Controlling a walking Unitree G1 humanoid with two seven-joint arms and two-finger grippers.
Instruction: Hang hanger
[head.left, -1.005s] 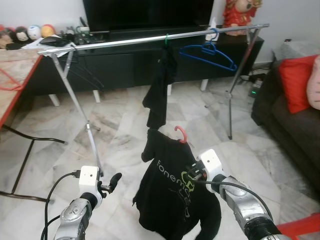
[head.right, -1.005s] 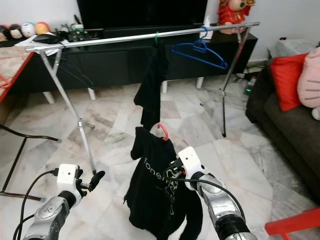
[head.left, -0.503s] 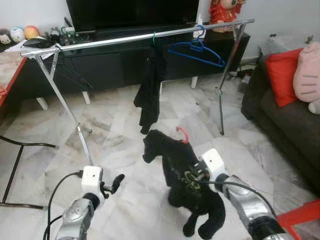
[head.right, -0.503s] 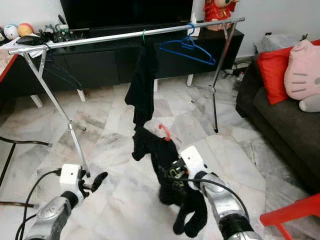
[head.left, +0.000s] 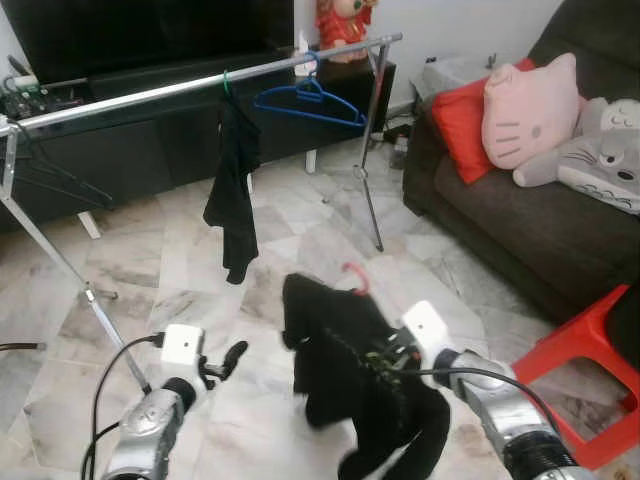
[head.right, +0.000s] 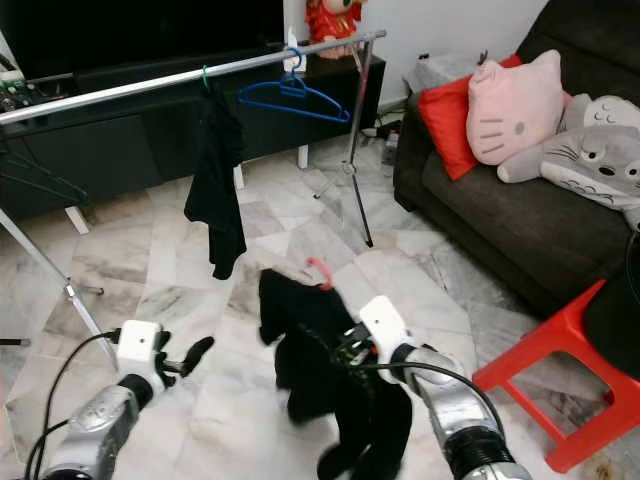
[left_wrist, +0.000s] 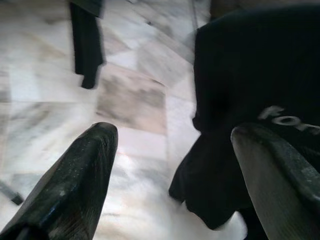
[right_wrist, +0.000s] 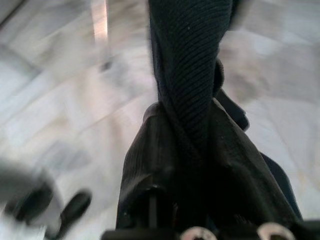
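Observation:
A black shirt (head.left: 335, 340) with pale lettering hangs on a red hanger whose hook (head.left: 353, 277) sticks up above it. My right gripper (head.left: 385, 355) is shut on the shirt's shoulder, low over the marble floor; the right wrist view shows black cloth (right_wrist: 187, 85) clamped between the fingers. The shirt is blurred and bunched. My left gripper (head.left: 226, 362) stands open to the shirt's left with nothing in it, its fingers (left_wrist: 75, 175) apart. Beyond, the silver rail (head.left: 180, 88) carries a blue hanger (head.left: 305, 100) and a black garment (head.left: 232, 190) on a green hook.
A dark sofa (head.left: 520, 215) with a red cushion (head.left: 462, 120) and plush toys (head.left: 530, 105) stands at the right. A red stool (head.left: 590, 370) is near my right arm. The rack's slanted leg (head.left: 60, 260) is at the left, its other leg (head.left: 372, 170) in the middle, a black TV console (head.left: 120, 140) behind.
The camera has swung to the right, bringing the sofa and red stool into view. The shirt has swung and bunched up in my right gripper. The left gripper stays open.

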